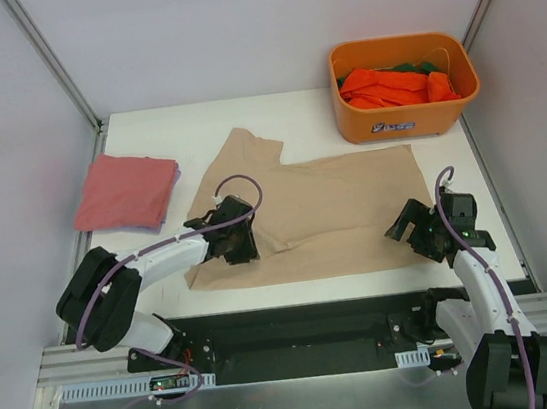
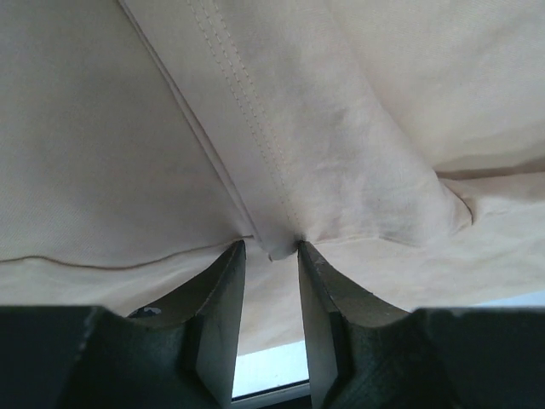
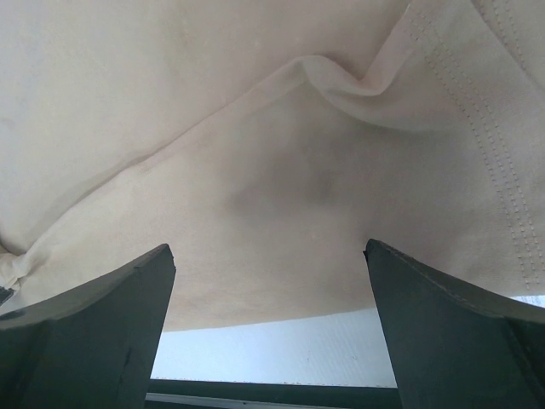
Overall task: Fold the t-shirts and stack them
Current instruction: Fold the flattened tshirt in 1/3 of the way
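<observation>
lying between the left hand's closing fingers, beige t-shirt (image 2: 358, 145) fold.

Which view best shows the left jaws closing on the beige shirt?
Left wrist: the left gripper closes on a fold of the beige t-shirt. Top external shows it just atop the cloth; right wrist misses it.

an orange plastic bin (image 1: 383, 117) stood at the far right corner of the white table (image 1: 173, 127), a label on its near wall. pale walls (image 1: 230, 29) closed in three sides, and a black plate (image 1: 299, 324) lined the near edge.
</observation>
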